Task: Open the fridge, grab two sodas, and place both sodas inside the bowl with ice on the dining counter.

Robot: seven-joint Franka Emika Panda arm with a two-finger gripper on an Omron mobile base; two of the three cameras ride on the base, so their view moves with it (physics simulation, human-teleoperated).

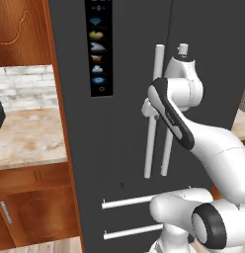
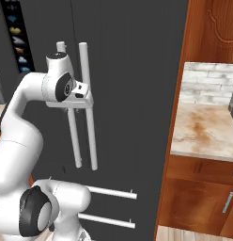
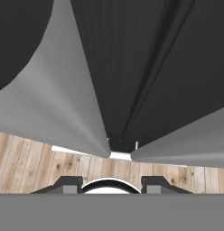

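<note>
The fridge stands shut, a tall dark grey front with two long white vertical bar handles side by side at the door seam. My gripper is at mid-height of these bars, pressed close to the doors. In the hand view my gripper looks down along the fridge, with one grey handle on each side and nothing visible between the fingertips. The sodas, the bowl and the dining counter are out of view.
Two white horizontal drawer bars cross the fridge's lower front. Marble-topped wall counters on wood cabinets flank the fridge. A black icon panel sits on the left door. Wood floor lies below.
</note>
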